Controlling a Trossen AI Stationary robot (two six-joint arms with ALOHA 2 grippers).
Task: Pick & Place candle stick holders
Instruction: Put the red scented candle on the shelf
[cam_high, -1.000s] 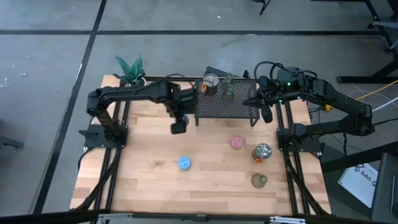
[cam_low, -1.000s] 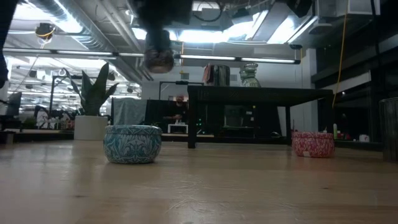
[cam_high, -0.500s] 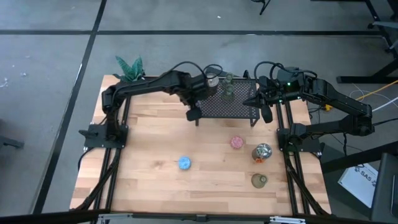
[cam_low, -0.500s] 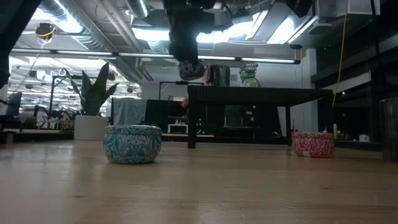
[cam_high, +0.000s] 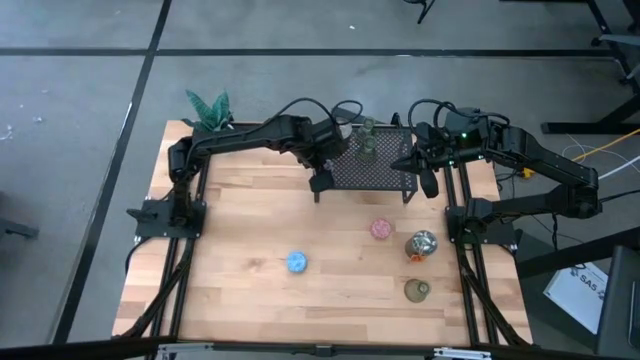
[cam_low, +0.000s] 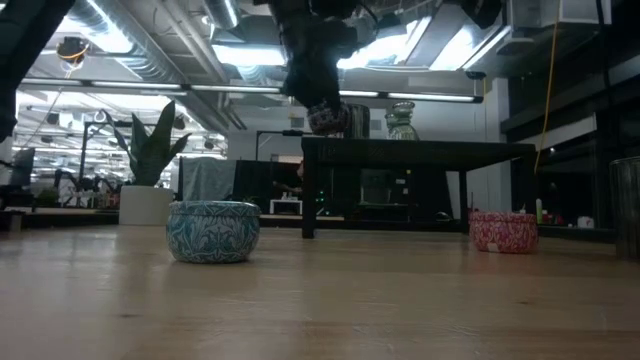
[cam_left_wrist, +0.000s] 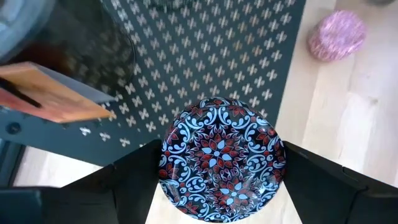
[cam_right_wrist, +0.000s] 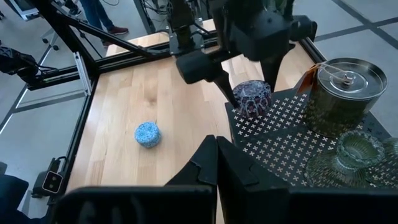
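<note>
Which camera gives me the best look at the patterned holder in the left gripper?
Left wrist view: the patterned holder fills it, clamped between the left gripper fingers over the mesh rack. Right wrist shows its side; low view a dim glimpse; high view hides it.

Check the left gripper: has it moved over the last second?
Yes. The left gripper, shut on the patterned holder, has travelled from over open table toward the black mesh rack, now at its near-left corner.
</note>
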